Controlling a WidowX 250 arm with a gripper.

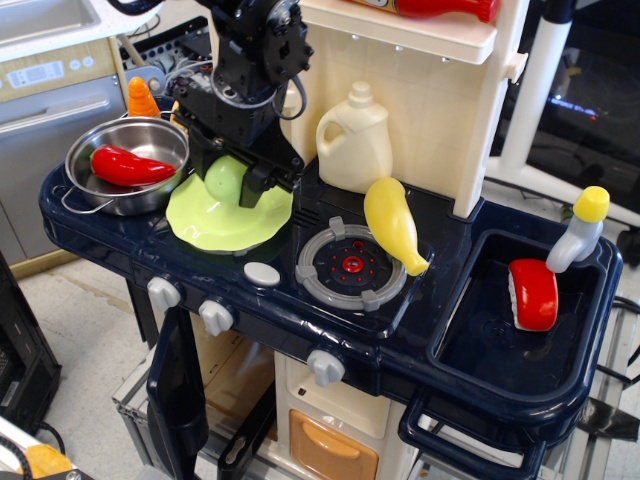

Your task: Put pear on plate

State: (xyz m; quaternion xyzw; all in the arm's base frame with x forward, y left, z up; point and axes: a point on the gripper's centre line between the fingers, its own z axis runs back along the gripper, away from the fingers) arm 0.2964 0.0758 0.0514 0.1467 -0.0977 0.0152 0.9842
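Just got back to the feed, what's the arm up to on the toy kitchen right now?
The black robot hand is closed around the small light-green plastic pear and holds it low over the round lime-green plate, right at the plate's surface. It has not let go. The steel pot with the red pepper sits beside the plate, and the yellow drumstick toy lies by the burner.

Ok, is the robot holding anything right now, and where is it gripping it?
Yes: the end effector is shut on the pear, clamped on its two sides, just above the plate. Whether the pear touches the plate cannot be told.
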